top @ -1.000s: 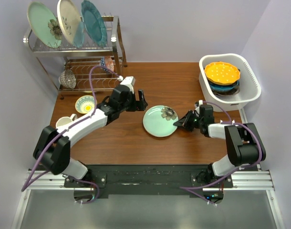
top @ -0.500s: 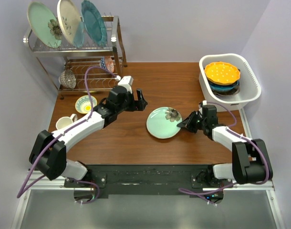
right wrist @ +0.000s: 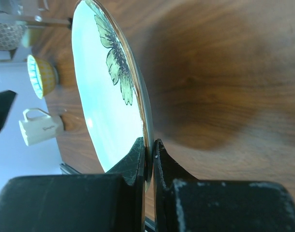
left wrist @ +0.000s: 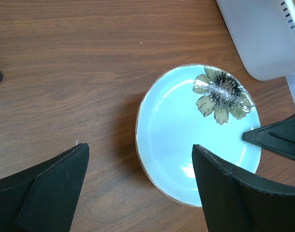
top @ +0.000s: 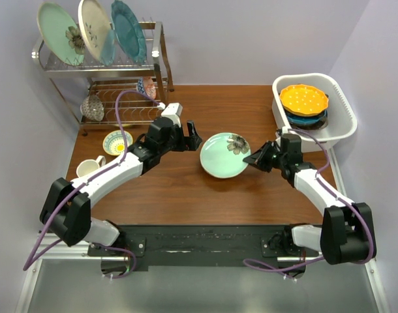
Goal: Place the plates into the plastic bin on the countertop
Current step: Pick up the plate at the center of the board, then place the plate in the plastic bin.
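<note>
Right claw (top: 253, 158): pinched tight on the right rim of the pale green flowered plate (top: 222, 156), centre of the overhead view
Plate: held tilted and clear of the wood table (top: 186, 189) (in the right wrist view its shadow lies apart from it)
Left claw (top: 191, 138): spread wide, holding nothing, just left of the plate
White bin (top: 310, 78): upper right corner, well apart from the plate; a stack sits inside, yellow scalloped plate (top: 303, 98) on top, a blue plate (top: 306, 120) under it
Done: about half the job, I judge, going by that stack
Left: carry this plate up and right, lay it on the stack, then the three plates still in the rack
Room: open wood between plate and bin, nothing standing in the way
Edges: the bin's near wall must be cleared, and the opening looks little wider than a plate; with so thin a hold on the rim, the plate could swing
</note>
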Controlling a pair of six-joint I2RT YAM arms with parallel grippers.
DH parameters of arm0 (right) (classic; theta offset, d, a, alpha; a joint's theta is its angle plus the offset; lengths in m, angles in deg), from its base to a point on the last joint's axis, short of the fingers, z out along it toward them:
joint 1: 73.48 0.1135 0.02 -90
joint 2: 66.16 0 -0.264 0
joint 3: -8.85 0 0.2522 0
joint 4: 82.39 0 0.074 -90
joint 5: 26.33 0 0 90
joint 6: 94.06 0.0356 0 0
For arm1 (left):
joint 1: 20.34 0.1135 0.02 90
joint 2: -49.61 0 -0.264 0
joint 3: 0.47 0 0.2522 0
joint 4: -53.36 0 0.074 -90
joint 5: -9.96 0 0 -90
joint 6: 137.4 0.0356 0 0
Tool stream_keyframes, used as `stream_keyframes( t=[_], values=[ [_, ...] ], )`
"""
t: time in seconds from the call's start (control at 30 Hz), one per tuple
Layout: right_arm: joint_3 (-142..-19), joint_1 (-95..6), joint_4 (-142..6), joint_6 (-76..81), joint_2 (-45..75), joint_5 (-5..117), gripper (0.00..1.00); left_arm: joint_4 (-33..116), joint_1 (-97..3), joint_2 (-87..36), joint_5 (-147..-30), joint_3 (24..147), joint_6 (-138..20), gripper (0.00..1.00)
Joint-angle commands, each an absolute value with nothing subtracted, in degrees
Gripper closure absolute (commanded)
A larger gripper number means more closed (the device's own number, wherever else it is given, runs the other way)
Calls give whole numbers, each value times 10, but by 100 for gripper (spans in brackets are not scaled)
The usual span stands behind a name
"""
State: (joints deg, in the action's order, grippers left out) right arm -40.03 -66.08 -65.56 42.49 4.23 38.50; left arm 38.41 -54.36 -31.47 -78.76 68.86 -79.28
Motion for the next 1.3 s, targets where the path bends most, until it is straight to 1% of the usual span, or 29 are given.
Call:
stream_keyframes(
  t=[0.0, 0.23, 0.53, 1.27],
  values=[
    [-460, -663, -697, 451, 26, 348, 100, 405, -542, -316, -790, 692, -786, 8],
    [-496, -671, -688, 453, 33, 354, 100, 403, -542, -312, -783, 695, -785, 8],
    [-562, -727, -674, 458, 57, 339, 100, 403, -542, -292, -772, 695, -783, 8],
    [-671, -846, -677, 477, 107, 291, 100, 400, -542, -306, -784, 692, -788, 8]
  ],
)
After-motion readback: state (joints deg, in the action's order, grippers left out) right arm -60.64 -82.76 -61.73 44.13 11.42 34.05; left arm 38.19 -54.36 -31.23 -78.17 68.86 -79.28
